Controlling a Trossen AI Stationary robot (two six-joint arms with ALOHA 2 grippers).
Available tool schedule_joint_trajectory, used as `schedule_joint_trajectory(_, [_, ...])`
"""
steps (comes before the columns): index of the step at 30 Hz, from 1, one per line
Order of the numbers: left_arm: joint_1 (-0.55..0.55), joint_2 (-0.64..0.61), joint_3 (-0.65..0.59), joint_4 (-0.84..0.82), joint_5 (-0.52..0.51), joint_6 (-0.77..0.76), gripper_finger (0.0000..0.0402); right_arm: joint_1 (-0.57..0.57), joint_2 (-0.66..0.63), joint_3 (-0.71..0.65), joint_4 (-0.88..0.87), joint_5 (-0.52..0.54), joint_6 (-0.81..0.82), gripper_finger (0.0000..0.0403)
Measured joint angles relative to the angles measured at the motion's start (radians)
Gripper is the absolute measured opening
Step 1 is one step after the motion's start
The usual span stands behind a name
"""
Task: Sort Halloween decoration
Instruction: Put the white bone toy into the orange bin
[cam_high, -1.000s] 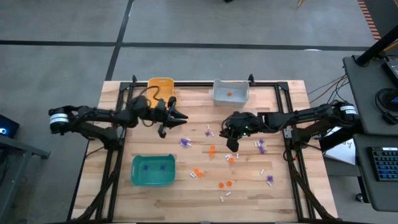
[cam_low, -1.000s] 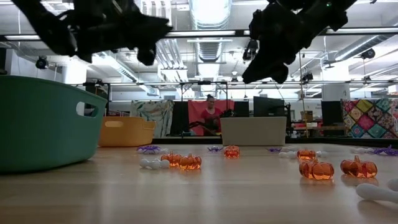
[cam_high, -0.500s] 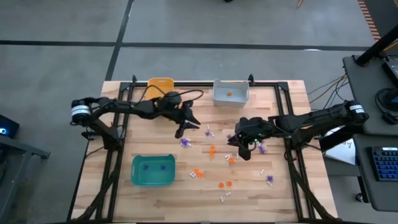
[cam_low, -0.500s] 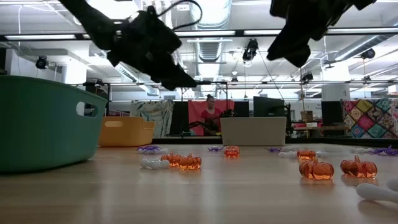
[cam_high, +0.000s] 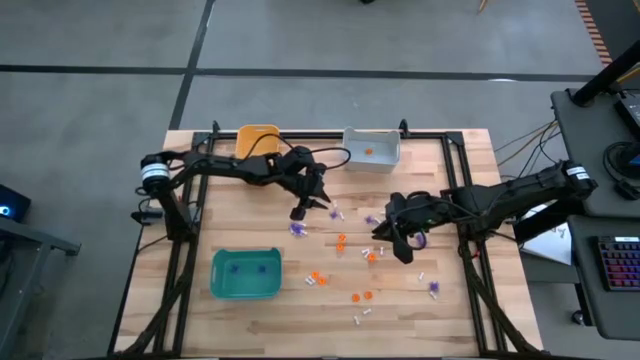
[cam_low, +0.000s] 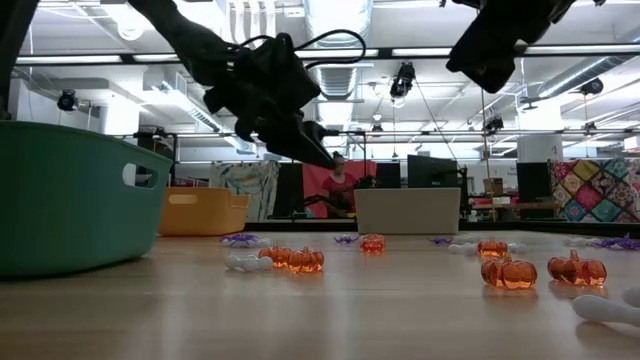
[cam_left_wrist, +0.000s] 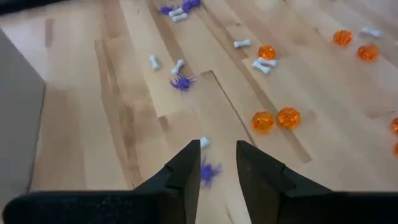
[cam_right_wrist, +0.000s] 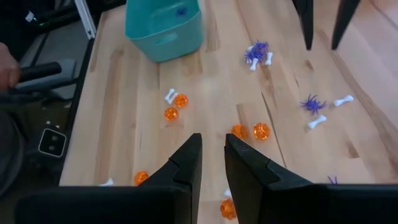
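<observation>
While both arms hang over the scatter in mid-counter (cam_high: 250, 310), neither carries a trinket. The left gripper (cam_left_wrist: 212, 163) points down with its fingers parted by a narrow gap and nothing between them. A purple spider (cam_left_wrist: 209, 172) lies on the wood right under that gap, with a white bone (cam_left_wrist: 204, 143) just beyond its tips. That looks like a line-up for a pinch on the purple piece.

The right gripper (cam_right_wrist: 212, 158) also hangs empty, fingers slightly apart. Two orange pumpkins (cam_right_wrist: 251, 131) sit just ahead of its tips, and another orange piece shows just below them. Likely its next pick, though it is not yet low enough to touch.

Bins ring the pile so that each colour has a short haul. The teal bin (cam_high: 245, 274) already holds purple bits, and the grey bin (cam_high: 371, 148) holds one orange piece. The yellow bin (cam_high: 257, 138) is partly hidden by the left arm; its contents can't be seen.

The high view gives the bin layout and contents, but the fingers are too small there to judge. The wrist views settle the finger gaps and what lies beneath. The low view shows both grippers well clear of the wood, which the top-down view can't. It also shows a person (cam_low: 340, 190) far back in the room.
</observation>
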Motion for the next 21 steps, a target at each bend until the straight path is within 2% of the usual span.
schedule_joint_trajectory(8, [0.0, 0.029, 0.022, -0.005, -0.061, 0.07, 0.0139, 0.0, -0.001, 0.0, 0.003, 0.001, 0.0, 0.0059])
schedule_joint_trajectory(12, [0.0, 0.029, 0.022, -0.005, -0.062, 0.077, 0.0148, 0.0, -0.001, 0.0, 0.002, 0.022, -0.002, 0.0059])
schedule_joint_trajectory(18, [0.0, 0.043, 0.022, 0.004, -0.108, -0.093, 0.0148, -0.001, 0.0, 0.0, 0.003, 0.026, -0.002, 0.0059])
schedule_joint_trajectory(21, [-0.001, 0.05, 0.022, 0.0, -0.171, -0.192, 0.0149, -0.001, 0.0, 0.0, 0.007, 0.04, 0.0, 0.0059])
